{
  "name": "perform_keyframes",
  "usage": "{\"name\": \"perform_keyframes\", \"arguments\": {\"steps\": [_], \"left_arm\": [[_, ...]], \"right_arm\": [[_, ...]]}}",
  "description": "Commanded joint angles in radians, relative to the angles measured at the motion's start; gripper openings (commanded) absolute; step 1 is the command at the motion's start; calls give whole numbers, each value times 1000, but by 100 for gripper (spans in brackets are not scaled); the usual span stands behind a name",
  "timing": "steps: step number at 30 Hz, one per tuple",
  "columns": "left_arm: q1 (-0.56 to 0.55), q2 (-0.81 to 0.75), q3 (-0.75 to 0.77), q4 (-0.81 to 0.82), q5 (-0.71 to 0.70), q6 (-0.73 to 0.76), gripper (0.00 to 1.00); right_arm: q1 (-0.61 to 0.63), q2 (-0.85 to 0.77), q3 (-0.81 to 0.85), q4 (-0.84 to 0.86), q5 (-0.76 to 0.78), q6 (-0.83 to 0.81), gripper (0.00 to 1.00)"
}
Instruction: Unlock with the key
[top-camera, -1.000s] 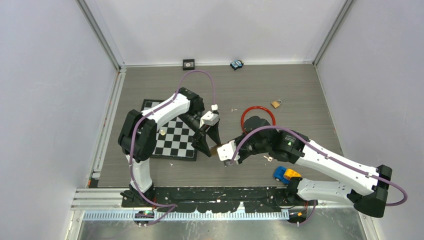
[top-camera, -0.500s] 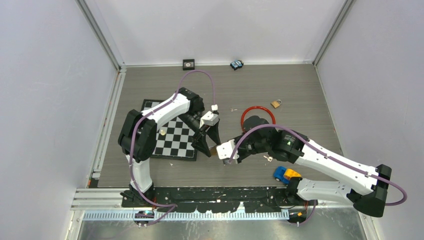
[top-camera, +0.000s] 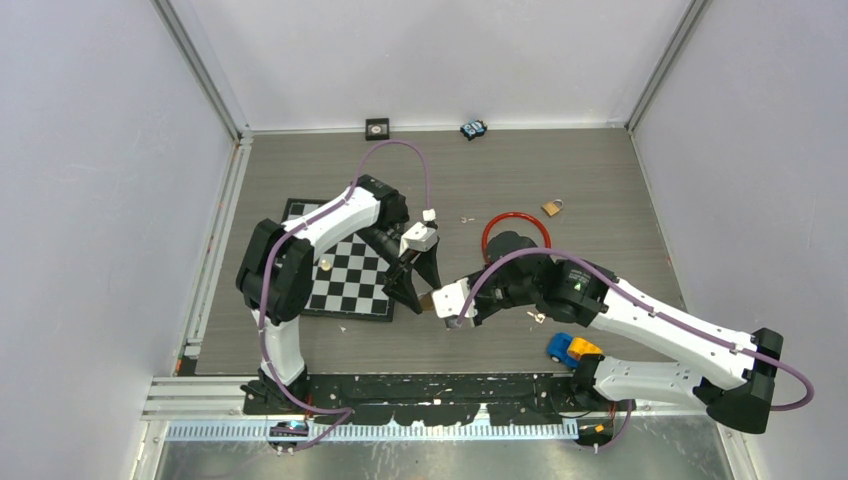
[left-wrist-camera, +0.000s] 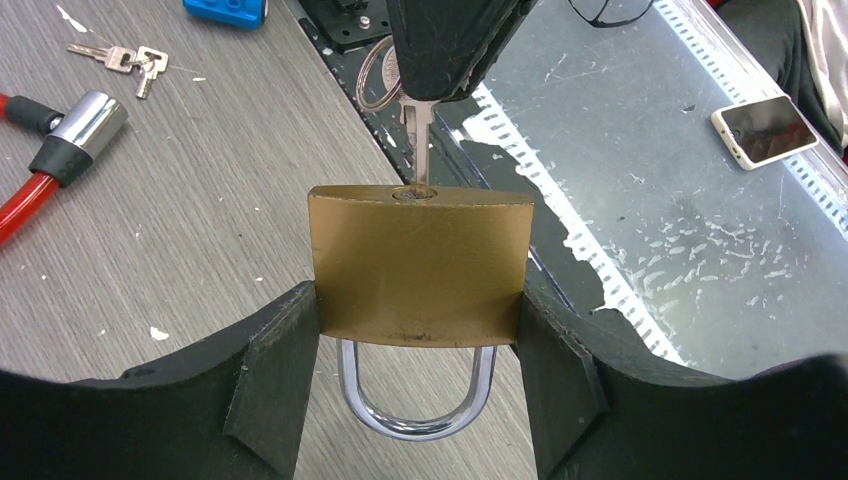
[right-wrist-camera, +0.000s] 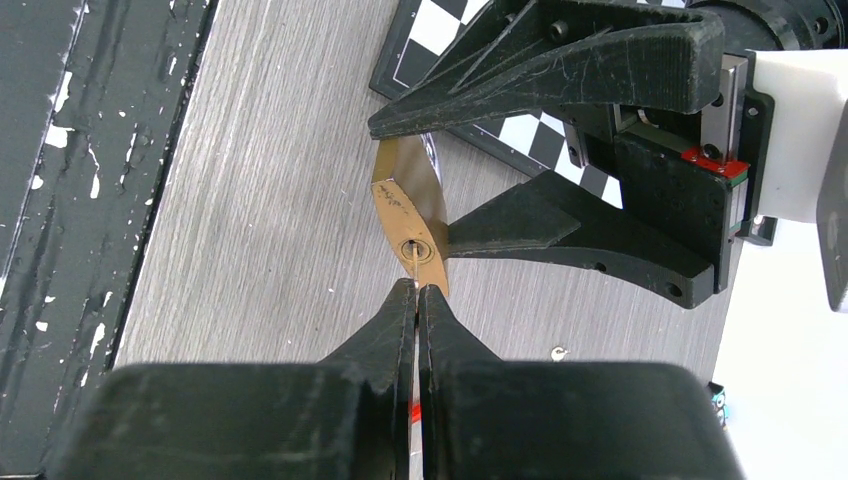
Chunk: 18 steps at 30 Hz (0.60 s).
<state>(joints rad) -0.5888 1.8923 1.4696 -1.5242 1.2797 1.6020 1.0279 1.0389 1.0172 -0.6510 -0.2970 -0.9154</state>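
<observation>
Left fingers clamp padlock edges; right fingers pinch inserted key.

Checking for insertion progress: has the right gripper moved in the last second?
No. In the top view the right gripper stays equally far from the chessboard corner, key in the padlock.

Two padlocks, one chessboard, one cable lock
</observation>
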Motion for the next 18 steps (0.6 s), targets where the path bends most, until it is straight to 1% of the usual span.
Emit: {"name": "perform_keyframes", "arguments": {"steps": [1, 6, 18], "left_arm": [[-2, -21, 38, -176, 112, 11, 0], [-3, -22, 35, -177, 114, 10, 0], [-2, -17, 41, -182, 117, 9, 0]], "right_arm": [[17, 1, -2, 92, 24, -22, 1], [24, -3, -33, 141, 55, -22, 1], [21, -45, -55, 148, 47, -10, 1]]}}
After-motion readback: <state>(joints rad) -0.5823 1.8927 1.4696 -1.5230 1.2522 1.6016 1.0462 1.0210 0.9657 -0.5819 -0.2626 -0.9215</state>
